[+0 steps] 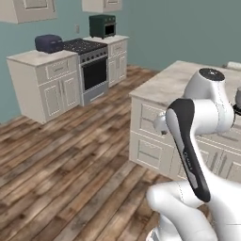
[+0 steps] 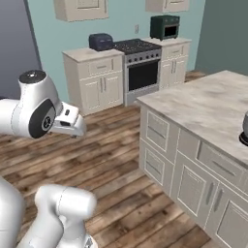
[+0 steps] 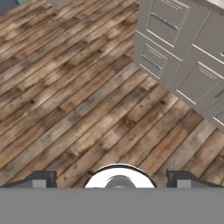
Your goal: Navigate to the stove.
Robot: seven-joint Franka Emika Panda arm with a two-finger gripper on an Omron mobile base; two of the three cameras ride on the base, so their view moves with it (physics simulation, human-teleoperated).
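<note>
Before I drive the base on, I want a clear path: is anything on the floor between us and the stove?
Nothing visible: bare wood floor runs to the stove. The island stands off to the right.

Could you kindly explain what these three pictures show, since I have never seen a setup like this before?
This is a rendered kitchen with a white robot arm with dark joints on a driving base. Two pictures come from cameras on the base, behind the arm to its left and right. The third looks along the gripper down at the wooden plank floor; its fingers stand apart and hold nothing. By the far wall stands the silver range with a black cooktop and dark oven door, its goal, between white cabinets. A dark navy toaster and a dark green toaster oven sit on the counters beside it. A marble-topped island is nearer.
</note>
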